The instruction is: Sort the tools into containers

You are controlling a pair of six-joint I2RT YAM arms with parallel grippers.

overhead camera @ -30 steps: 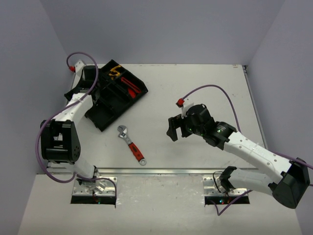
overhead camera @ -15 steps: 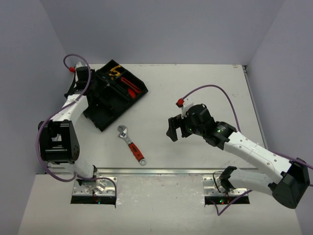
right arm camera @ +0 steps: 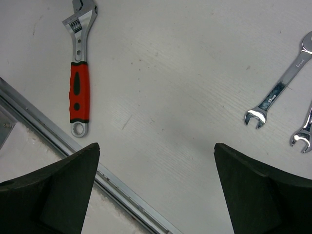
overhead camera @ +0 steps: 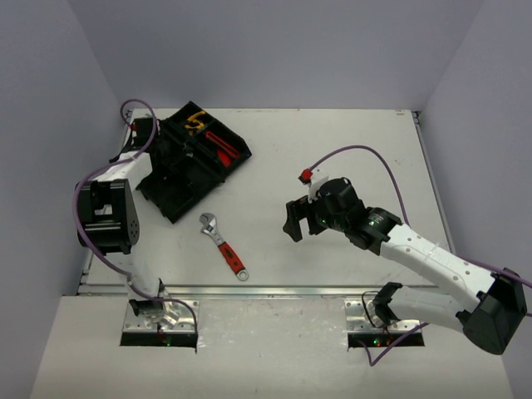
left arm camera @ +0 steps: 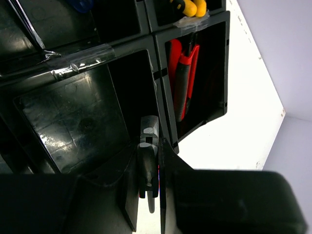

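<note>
The black tray (overhead camera: 237,162) sits far-left on the desk (overhead camera: 332,150), with red knives (left arm camera: 183,78) grouped in one bin. The left tool (left arm camera: 153,162) hangs over the neighbouring bin, jaws narrow. It's apparently pinching a silver-headed wrench (left arm camera: 148,135), probably to drop it there. A red-handled wrench (overhead camera: 223,246) lies loose up front. The right tool (overhead camera: 293,220) is spread wide over bare desk, likely lining up for that or the spanners (right arm camera: 275,95).

White-and-black arms (overhead camera: 424,258), purple cables (overhead camera: 366,151), apparently red plugs (overhead camera: 306,174)
</note>
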